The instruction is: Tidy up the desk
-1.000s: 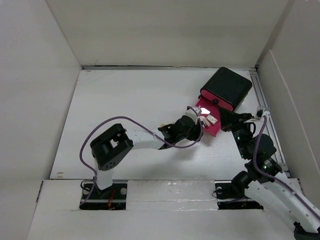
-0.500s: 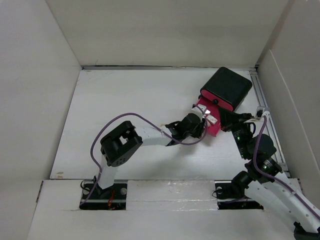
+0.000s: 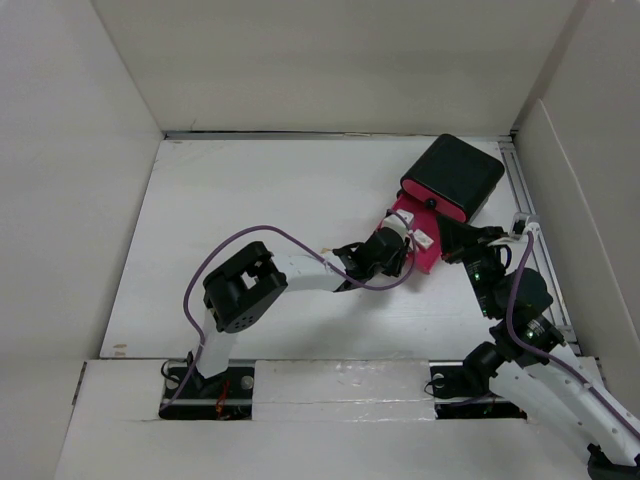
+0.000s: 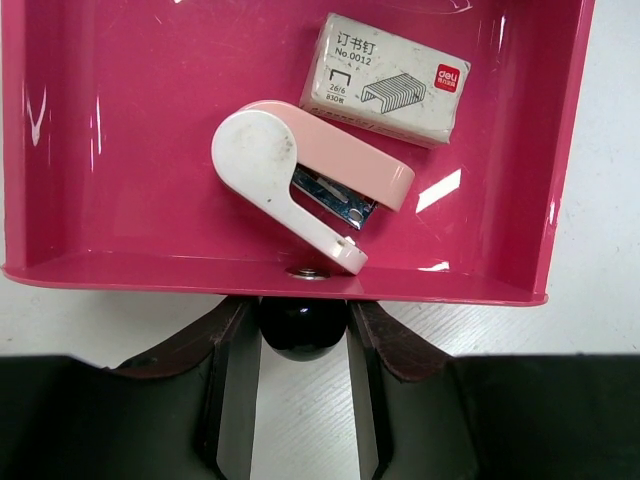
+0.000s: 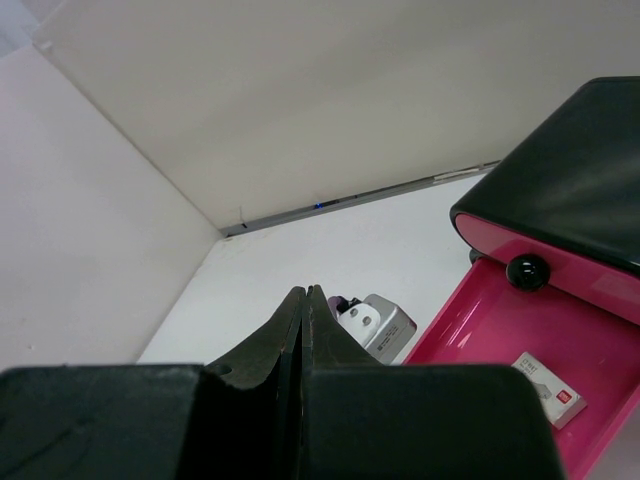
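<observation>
Desk [image 3: 250,200] with black drawer box [image 3: 455,172] in its far right corner.
The desk spreads flat beneath the box, long axis left to right. The left arm stretches toward the box's open pink drawer [image 4: 120,120], left gripper [image 4: 302,318] clasping the knob [image 4: 302,338]. The right gripper [image 5: 303,300], beside the box, is pinched closed and empty.

Glossy pink plastic drawer [image 4: 120,150]; smooth pale-pink plastic stapler [image 4: 270,155] with shiny metal inside; matt cardboard staple box [image 4: 385,78]; glossy black knob [image 4: 302,325]; matt white desk [image 3: 250,200].
</observation>
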Tool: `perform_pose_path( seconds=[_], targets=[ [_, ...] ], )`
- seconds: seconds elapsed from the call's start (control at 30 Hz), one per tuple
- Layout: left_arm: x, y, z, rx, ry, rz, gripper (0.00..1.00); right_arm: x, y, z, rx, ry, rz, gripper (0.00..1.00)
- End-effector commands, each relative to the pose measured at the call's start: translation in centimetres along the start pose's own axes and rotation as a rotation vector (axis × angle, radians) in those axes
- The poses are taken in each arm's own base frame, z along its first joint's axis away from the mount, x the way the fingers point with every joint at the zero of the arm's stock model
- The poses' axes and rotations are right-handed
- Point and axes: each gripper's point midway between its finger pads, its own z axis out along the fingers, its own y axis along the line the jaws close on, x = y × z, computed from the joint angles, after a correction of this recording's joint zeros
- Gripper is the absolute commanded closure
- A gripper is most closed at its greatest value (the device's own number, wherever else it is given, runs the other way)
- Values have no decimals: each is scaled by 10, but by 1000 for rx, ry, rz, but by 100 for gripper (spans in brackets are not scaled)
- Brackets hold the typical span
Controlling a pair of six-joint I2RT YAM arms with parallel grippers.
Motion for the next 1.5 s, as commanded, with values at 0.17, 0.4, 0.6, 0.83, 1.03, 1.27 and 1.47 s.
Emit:
perform_pose_path(
  seconds=[0.17, 0.4, 0.6, 0.83, 1.03, 1.27, 1.47],
  targets=[
    [-68, -3, -23, -38, -162, -16, 94, -13, 12, 0, -46, -38, 22, 99],
    [-94, -11, -26, -30, -219, -29, 97, -15, 12, -2, -48, -42, 23, 99],
    [-114, -11, -37, -40, -272, -42, 99, -21, 13, -6, -55, -59, 28, 99],
    [-129, -8, -20, -49, -298, -50, 99, -37, 17, -18, -82, -94, 39, 100],
    [-142, 0, 3, -69, -317, -68, 99, -42, 18, -22, -92, -108, 41, 100],
    [-148, -2, 22, -85, -330, -60, 98, -38, 17, -19, -86, -95, 34, 100],
    [-139, 9, 5, -105, -346, -87, 100, -38, 17, -19, -86, -98, 39, 100]
  ],
)
